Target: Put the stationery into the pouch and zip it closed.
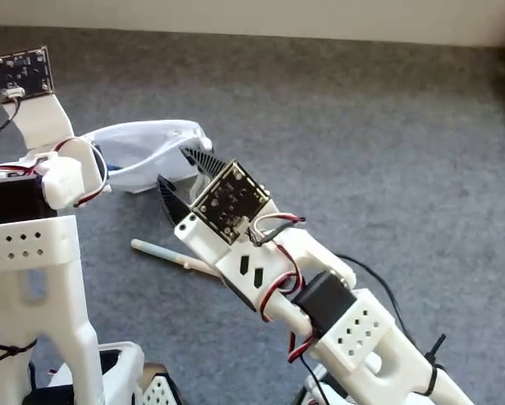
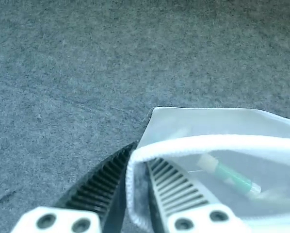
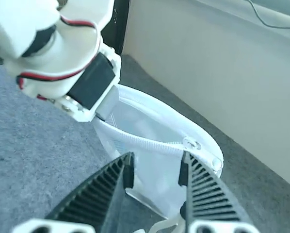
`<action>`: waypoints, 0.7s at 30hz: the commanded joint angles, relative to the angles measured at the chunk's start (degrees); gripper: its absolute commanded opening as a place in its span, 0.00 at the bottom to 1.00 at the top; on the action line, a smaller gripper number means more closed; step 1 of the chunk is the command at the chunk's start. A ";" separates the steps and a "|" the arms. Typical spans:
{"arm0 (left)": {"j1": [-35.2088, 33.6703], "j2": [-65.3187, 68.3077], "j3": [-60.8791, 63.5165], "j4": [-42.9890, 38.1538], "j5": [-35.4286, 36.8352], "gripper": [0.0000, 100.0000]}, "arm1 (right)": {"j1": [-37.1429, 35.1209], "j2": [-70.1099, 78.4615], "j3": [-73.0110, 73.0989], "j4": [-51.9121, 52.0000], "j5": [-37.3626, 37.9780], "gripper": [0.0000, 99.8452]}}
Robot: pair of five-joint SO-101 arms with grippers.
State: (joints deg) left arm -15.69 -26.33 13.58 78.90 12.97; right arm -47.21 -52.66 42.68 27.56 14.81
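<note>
Pouch [image 1: 164, 139] lies mouth-open by the L arm. It's soft, light mesh and I reckon it'll sag, so I'd hold it by the stiffer zip rim. L gripper [image 2: 140, 165] is clamped on that rim. R gripper [image 3: 157, 162] is just in front, jaws apart, holding nothing. Count: 1 pouch, 1 green pen [image 2: 227, 175] inside, 1 loose pen [image 1: 164, 251] on the mat. The loose one looks thin and prob. rolls, so I'd grab it mid-shaft.

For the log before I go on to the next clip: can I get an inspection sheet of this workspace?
Surface: grey carpet-like mat, no marks seen.
Job's things: white mesh pouch, mouth open, a green-and-white pen inside; second pen lies on the mat outside.
Clutter: nothing seen.
Grippers: left gripper, fingers clamped on the pouch's rim; right gripper, fingers open, facing the zipper pull.
Cables: red, black and white wires along the right arm.
Surroundings: pale wall behind.
</note>
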 commanded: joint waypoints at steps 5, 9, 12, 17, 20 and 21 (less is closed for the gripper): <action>0.48 0.13 1.54 -0.53 0.35 0.01 | 0.31 -4.09 -0.66 6.90 -0.18 0.15; 0.40 0.13 1.54 -0.53 0.44 0.01 | 0.75 -4.88 -0.66 10.68 -7.38 0.15; 0.40 0.13 1.45 -0.53 0.53 0.01 | 2.15 -4.79 -0.75 12.70 -10.11 0.15; -1.19 0.04 1.10 -0.53 0.79 0.01 | 4.62 -4.44 -0.75 14.64 -12.40 0.15; -4.09 0.04 1.19 -1.93 2.73 0.01 | 4.26 -4.44 -1.27 20.62 -12.31 0.15; -5.05 0.04 1.19 -2.29 3.34 0.01 | 4.09 -4.35 -1.27 22.64 -12.13 0.15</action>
State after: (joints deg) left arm -16.84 -26.33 13.58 78.46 13.67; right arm -43.52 -55.82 42.68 45.41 3.21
